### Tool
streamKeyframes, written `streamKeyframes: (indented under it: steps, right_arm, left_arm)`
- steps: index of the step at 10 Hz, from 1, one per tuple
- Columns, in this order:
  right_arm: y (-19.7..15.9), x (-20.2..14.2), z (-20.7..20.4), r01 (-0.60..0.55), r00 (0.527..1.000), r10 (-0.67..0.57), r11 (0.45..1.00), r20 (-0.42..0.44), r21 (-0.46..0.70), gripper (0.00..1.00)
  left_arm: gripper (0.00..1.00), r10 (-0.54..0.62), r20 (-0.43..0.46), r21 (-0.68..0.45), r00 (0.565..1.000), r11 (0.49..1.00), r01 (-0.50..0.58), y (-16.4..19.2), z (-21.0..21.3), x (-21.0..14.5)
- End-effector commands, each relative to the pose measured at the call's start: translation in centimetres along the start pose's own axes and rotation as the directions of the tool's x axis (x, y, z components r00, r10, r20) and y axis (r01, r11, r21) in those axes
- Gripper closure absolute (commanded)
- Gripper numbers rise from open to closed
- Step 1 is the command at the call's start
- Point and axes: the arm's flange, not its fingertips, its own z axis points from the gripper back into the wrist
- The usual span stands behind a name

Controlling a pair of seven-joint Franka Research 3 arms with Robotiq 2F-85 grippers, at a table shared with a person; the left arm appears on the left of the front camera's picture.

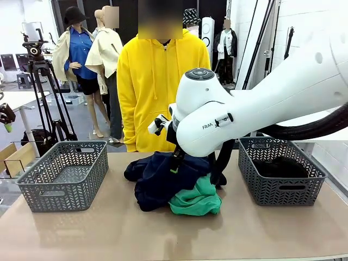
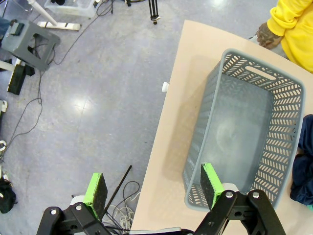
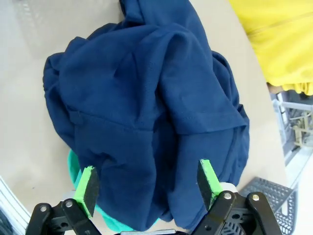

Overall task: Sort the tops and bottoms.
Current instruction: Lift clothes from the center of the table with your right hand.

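A dark navy garment (image 1: 160, 179) lies crumpled at the table's middle, partly over a bright green garment (image 1: 197, 200). A black garment (image 1: 283, 167) lies in the right grey basket (image 1: 280, 190). My right gripper (image 3: 146, 183) hangs open just above the navy garment (image 3: 146, 98), with nothing between its green pads. A green edge (image 3: 73, 169) peeks out under the navy cloth. From the front, the arm's big white joint hides most of the right gripper (image 1: 175, 163). My left gripper (image 2: 154, 188) is open and empty above the table's left edge, beside the left basket (image 2: 288, 122).
The left grey basket (image 1: 65, 176) has nothing in it. A person in a yellow hoodie (image 1: 155, 81) stands at the far side, one hand (image 2: 266, 34) near the table. Bare tabletop (image 1: 109, 234) lies in front of the pile. A tripod (image 1: 43, 92) stands off to the left.
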Motion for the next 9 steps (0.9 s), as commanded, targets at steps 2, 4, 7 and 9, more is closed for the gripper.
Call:
streamKeyframes:
  steps: [2, 4, 7, 9]
  right_arm:
    - [-0.3, 0.7, -2.1, 0.059, 0.998, -0.059, 0.997, -0.012, 0.041, 0.0]
    - [-0.6, 0.6, -2.0, 0.062, 0.998, -0.061, 0.997, -0.01, 0.045, 0.18]
    - [-0.6, 0.5, -1.3, 0.051, 0.999, -0.051, 0.998, 0.0, 0.047, 0.78]
    - [-0.6, 0.2, -0.8, 0.049, 0.999, -0.049, 0.997, 0.007, 0.053, 1.0]
  left_arm:
    - [0.0, -0.003, 0.0, 0.013, 1.0, 1.0, 0.003, 0.1, 0.2, -0.1]
    - [0.0, -0.003, 0.0, 0.013, 1.0, 1.0, 0.003, 0.1, 0.2, -0.1]
    - [0.0, -0.003, 0.0, 0.013, 1.0, 1.0, 0.003, 0.1, 0.2, -0.1]
    - [0.0, -0.003, 0.0, 0.013, 1.0, 1.0, 0.003, 0.1, 0.2, -0.1]
